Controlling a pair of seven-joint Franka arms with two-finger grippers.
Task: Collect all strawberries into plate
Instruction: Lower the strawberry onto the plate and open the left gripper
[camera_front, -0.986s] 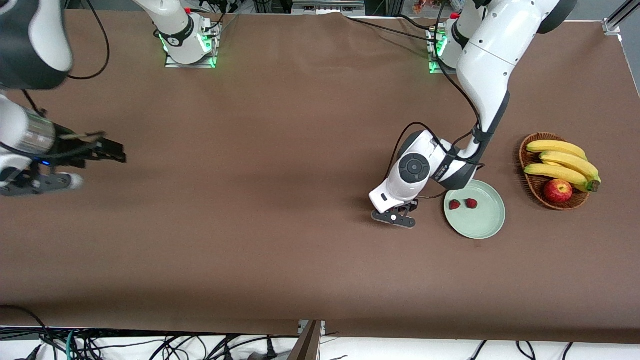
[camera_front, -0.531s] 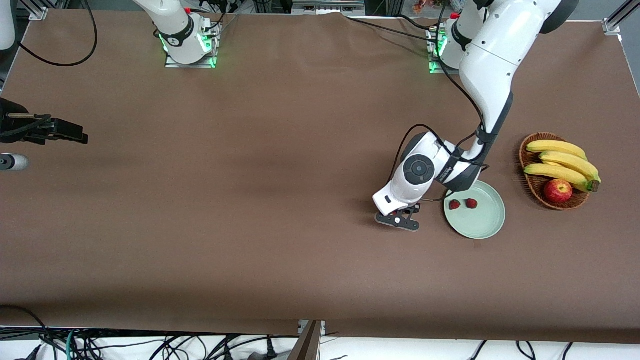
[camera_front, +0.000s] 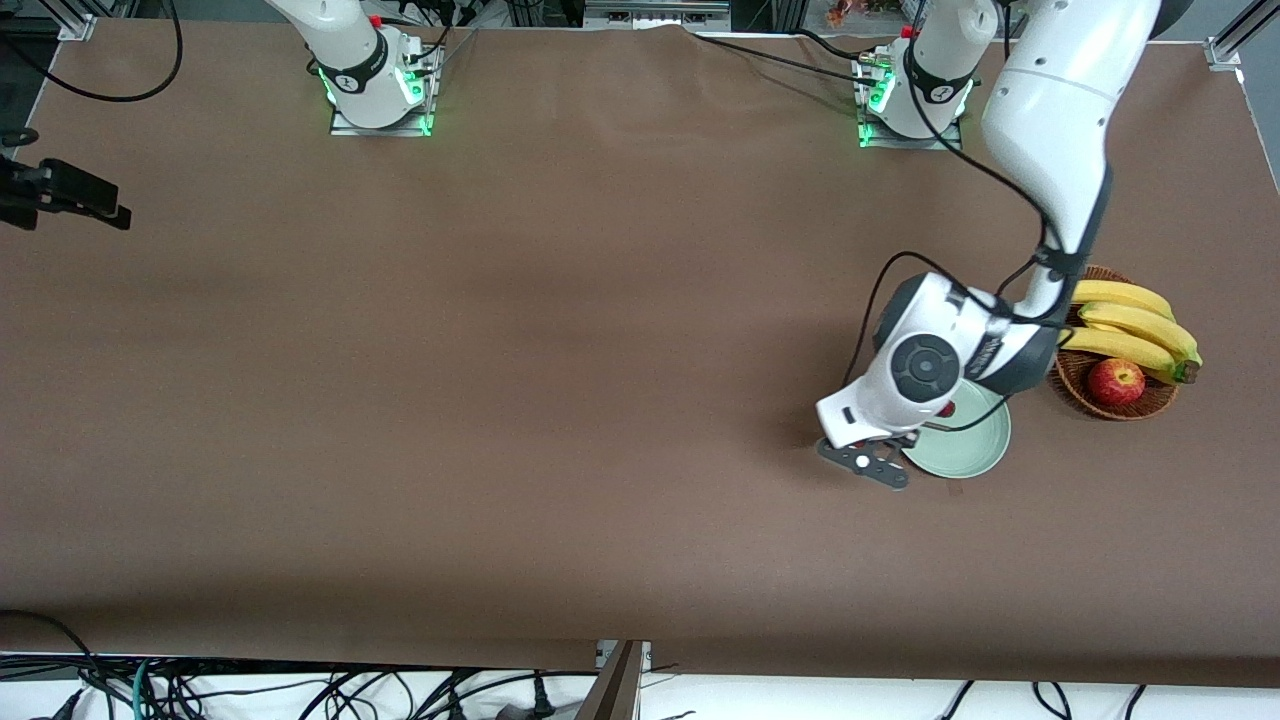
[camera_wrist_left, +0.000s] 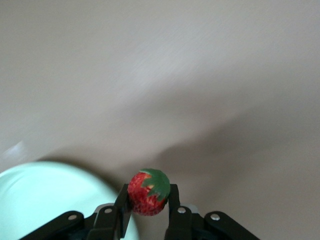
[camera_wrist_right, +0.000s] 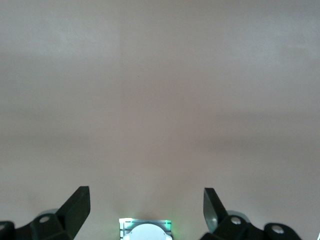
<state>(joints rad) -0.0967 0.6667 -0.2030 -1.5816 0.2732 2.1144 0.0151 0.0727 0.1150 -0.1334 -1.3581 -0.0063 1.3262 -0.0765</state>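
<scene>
While its small green leafy cap is tilting toward the wrist camera, a tiny red strawberry with a bumpy, seeded skin is sitting pinched between the two black fingers of the left gripper, which is hanging over the brown table's cloth right at the edge of the plate. That round, shallow, pale mint-green plate with a smooth glossy rim is lying just beside the gripper at roughly its three o'clock in the front view, and the white, rounded wrist of the left arm is covering much of its bowl. A second red strawberry is peeking out from under that wrist, inside the plate. At about two o'clock from the plate, a brown woven wicker basket is holding long yellow bananas and a round red apple. The right gripper is waiting over the right arm's end of the table, its dark fingers spread wide with nothing between them.
</scene>
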